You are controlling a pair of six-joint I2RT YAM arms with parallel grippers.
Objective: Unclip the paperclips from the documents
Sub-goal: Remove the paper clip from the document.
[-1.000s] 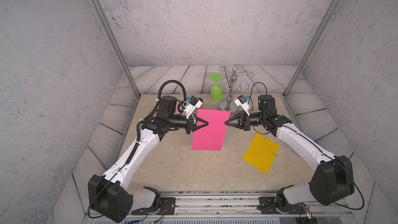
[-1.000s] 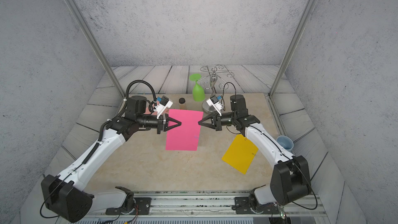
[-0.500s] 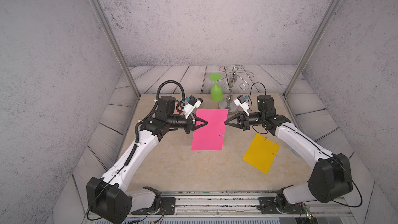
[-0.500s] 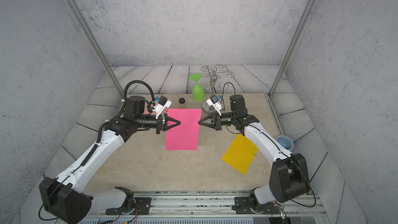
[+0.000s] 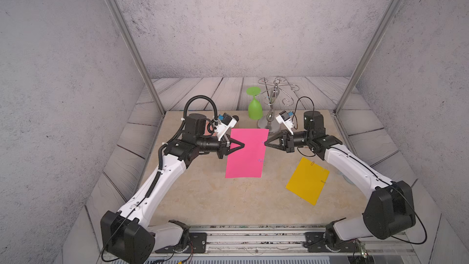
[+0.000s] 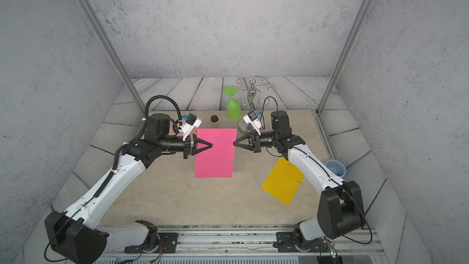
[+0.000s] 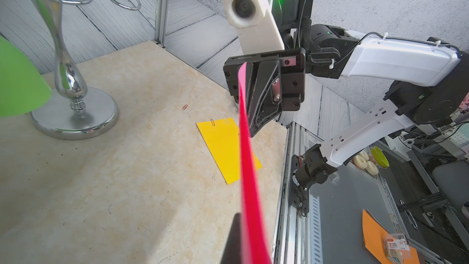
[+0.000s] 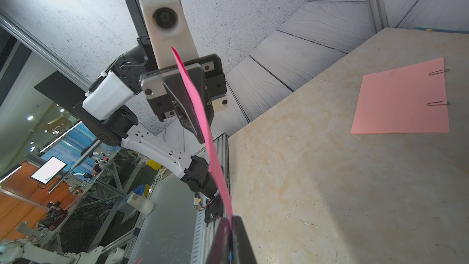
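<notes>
Front right on the table point(image 5: 203, 199), yellow sheet point(image 5: 307, 181) lies flat with two clips point(image 5: 312, 163) on it. Mid-table, magenta sheet point(image 5: 247, 156) is held up off the surface: left gripper point(image 5: 242, 145) clamped on its left edge, right gripper point(image 5: 266, 144) clamped on its right edge, purple clip point(image 5: 260, 160) on that edge. Behind the left arm, pink sheet point(image 8: 401, 102) lies flat, two clips on. Red clip point(image 7: 185, 107) lies loose. At the back are the glass point(image 5: 254, 107) and stand point(image 5: 272, 107).

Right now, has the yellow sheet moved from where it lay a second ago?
No. The yellow sheet lies where it did, just as far from the stand and at the same slant.
</notes>
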